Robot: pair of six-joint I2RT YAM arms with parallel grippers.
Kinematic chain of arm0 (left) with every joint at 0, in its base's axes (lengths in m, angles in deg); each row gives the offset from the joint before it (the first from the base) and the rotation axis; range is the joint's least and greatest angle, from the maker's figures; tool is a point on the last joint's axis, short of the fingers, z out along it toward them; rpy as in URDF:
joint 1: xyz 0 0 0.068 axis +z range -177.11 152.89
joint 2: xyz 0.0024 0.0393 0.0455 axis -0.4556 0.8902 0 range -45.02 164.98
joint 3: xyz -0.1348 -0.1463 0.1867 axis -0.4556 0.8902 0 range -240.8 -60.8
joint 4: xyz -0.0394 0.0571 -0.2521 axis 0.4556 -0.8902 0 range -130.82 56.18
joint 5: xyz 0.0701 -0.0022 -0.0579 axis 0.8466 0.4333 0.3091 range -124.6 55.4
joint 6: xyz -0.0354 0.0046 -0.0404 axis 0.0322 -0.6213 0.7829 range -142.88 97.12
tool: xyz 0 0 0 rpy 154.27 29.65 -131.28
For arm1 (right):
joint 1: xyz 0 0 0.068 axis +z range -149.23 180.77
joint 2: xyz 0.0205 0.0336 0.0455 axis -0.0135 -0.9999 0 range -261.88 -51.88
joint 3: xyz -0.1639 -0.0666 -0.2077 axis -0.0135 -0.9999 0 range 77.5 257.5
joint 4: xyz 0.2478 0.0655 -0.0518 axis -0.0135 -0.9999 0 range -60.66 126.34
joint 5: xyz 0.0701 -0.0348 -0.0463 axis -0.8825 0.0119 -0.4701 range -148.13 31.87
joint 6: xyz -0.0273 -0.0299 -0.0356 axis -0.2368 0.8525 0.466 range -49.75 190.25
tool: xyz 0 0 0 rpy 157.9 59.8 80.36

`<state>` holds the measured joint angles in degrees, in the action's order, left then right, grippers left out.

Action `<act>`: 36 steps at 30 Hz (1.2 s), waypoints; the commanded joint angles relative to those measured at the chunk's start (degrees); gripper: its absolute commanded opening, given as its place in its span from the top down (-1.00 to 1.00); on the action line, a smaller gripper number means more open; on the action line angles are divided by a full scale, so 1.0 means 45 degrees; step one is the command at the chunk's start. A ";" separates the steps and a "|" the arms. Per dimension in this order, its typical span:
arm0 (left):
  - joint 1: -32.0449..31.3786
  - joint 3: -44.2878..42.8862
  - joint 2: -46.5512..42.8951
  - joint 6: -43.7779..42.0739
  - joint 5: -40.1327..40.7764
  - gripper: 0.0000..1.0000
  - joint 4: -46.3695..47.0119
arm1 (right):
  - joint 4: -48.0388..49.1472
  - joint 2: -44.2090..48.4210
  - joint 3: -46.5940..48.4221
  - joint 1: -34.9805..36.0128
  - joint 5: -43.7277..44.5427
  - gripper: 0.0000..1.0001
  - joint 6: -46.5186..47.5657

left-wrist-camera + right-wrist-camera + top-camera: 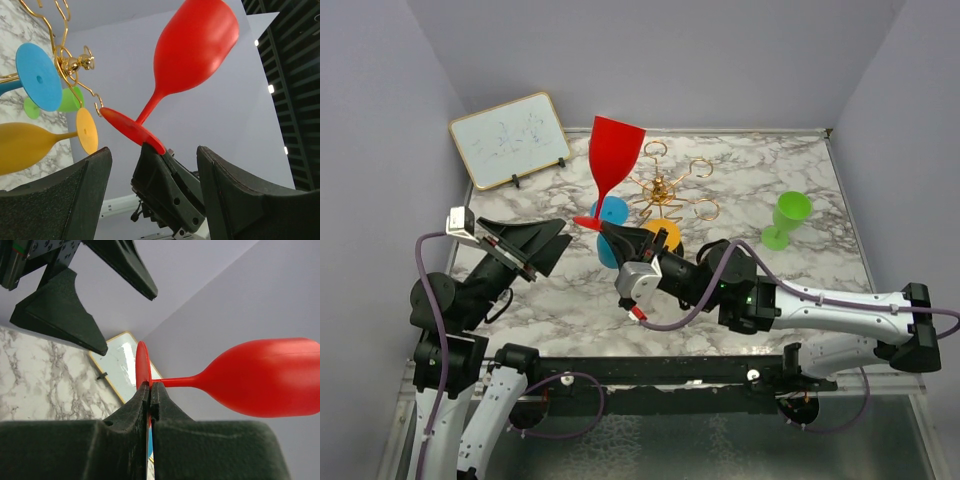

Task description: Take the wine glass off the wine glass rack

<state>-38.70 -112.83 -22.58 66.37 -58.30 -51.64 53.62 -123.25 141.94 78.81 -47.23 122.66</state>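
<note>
The red wine glass point(614, 158) is off the gold wire rack point(661, 190), held up and tilted to the rack's left. My right gripper point(607, 232) is shut on the rim of its round foot, as the right wrist view point(150, 385) shows, with the bowl point(270, 377) out to the right. My left gripper point(546, 246) is open and empty, just left of the foot; in its own view point(152, 150) the red glass point(192, 47) and the right gripper's fingers point(167, 185) sit between its jaws, apart from them. A blue glass point(611, 213) and a yellow glass point(663, 234) hang on the rack.
A green wine glass point(785, 218) stands upright on the marble table point(570, 300) at the right. A small whiteboard point(510, 140) leans at the back left. Walls close the table on the left, back and right.
</note>
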 commanded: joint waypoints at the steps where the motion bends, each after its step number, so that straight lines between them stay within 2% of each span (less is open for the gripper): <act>1: 0.0038 0.0301 -0.0252 0.1628 -0.0848 -0.43 0.0472 | 0.2000 -0.0188 -0.0055 0.0498 0.0925 0.98 0.0997; 13: 0.0038 0.0887 -0.0551 0.2328 -0.1000 -0.39 0.0676 | 0.2434 -0.1167 -0.0576 0.1799 0.1755 0.98 0.2506; 15: 0.0038 0.0934 -0.0632 0.2453 -0.1005 -0.25 0.0690 | 0.2661 -0.1297 -0.0717 0.1904 0.1914 0.97 0.2685; 17: 0.0038 0.0974 -0.0704 0.2470 -0.1006 -0.02 0.0687 | 0.2820 -0.1354 -0.0863 0.1972 0.2041 0.98 0.2779; 21: 0.0038 0.1254 -0.0887 0.2563 -0.1002 0.60 0.0767 | 0.3085 -0.1333 -0.1137 0.2070 0.2217 0.98 0.2866; 23: 0.0038 0.1414 -0.0949 0.2559 -0.1033 0.83 0.0787 | 0.3094 -0.1281 -0.1209 0.2151 0.2320 0.98 0.2862; 28: 0.0038 0.1825 -0.1099 0.2413 -0.0989 1.00 0.1069 | 0.3060 -0.0942 -0.1434 0.2344 0.2714 0.98 0.2925; 33: 0.0038 0.1892 -0.0928 0.1448 -0.1007 1.00 0.1340 | 0.2810 -0.0323 -0.1638 0.2614 0.3095 0.96 0.2768; 36: 0.0039 0.1778 -0.0769 0.0509 -0.0945 1.00 0.1313 | 0.2514 0.0031 -0.1720 0.2858 0.3553 0.83 0.2623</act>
<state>-38.90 -104.24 -26.76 70.48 -65.03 -48.97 65.53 -127.38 134.86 89.06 -34.34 136.53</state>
